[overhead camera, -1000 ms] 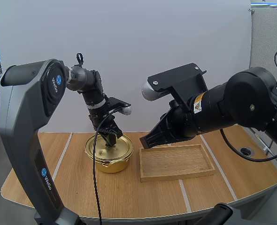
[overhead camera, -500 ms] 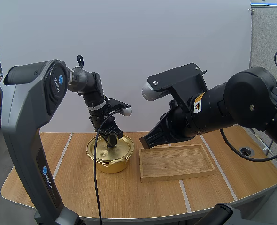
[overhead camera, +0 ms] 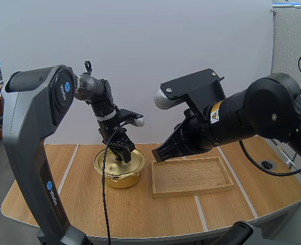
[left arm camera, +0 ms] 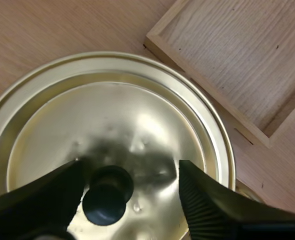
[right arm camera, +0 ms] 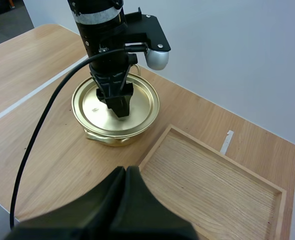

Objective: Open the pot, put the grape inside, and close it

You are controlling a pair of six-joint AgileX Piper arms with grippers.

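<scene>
Our left tool (overhead camera: 124,154) has come down a little and slid a bit toward the right edge of the wooden bench (overhead camera: 140,214) since a second ago. Now it sits low over the pot. Our right tool (right arm camera: 127,200) has not moved. Its two fingers lie pressed together with nothing in them, up in the air by the shallow wooden tray (overhead camera: 191,176).

The round gold metal pot (overhead camera: 121,176) stands on the bench, left of the middle and nearer the back edge, just beside the tray. Its flat gold lid (left arm camera: 137,115) is on top, so the pot is shut.

From the left wrist we see the left tool's two fingers (left arm camera: 212,210) standing wide apart, one on each side of the small black knob (left arm camera: 107,195) on the lid. The knob is very close to one finger, with a gap to the other. The fingers hold nothing now.

We think the last step, putting the lid back on, has just been done. The fingers need to stay open and lift clear of the knob. With the knob off to one side, the finger near it may nudge the lid as the tool leaves.
</scene>
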